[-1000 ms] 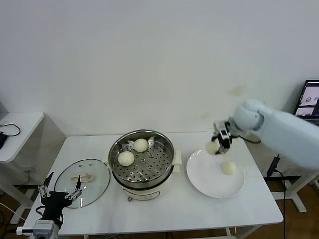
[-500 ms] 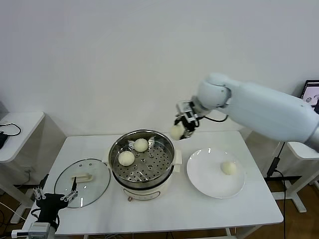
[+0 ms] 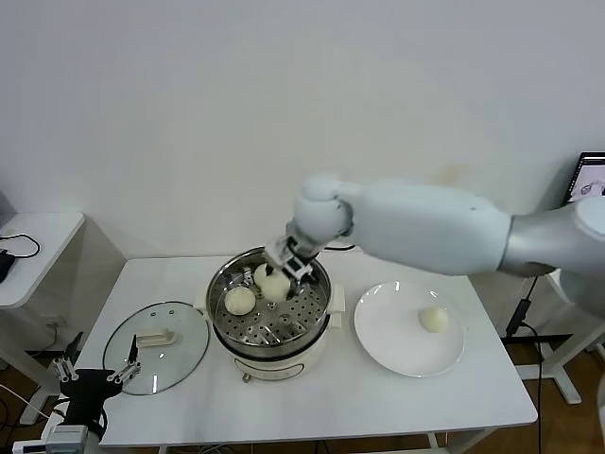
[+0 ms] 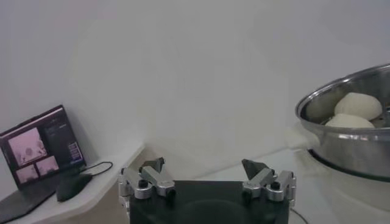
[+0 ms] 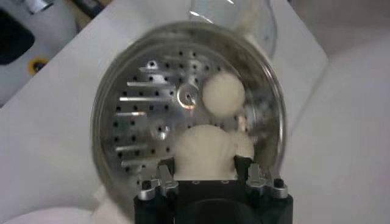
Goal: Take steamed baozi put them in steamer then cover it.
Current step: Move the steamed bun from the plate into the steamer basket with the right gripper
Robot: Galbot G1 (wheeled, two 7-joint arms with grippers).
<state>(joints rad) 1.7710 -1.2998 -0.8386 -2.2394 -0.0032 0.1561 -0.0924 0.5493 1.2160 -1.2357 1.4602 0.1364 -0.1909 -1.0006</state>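
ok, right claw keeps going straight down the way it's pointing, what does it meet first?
Probably the steamer's perforated tray. The right claw, shut on a baozi, points down into the steamer; the held bun would touch first. Another baozi sits close beside that line; depth is unclear.

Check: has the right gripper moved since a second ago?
Yes. The right gripper, shut on a baozi, went from above the plate leftward to over the steamer.

White table [image 3: 312, 397]. Glass lid [image 3: 156, 345] with cream knob, flat on table, well apart from right jaws, near left jaws. White plate [image 3: 392, 345] beside right jaws. Laptop [image 4: 39, 146] on side table [image 3: 33, 248] beyond left jaws.
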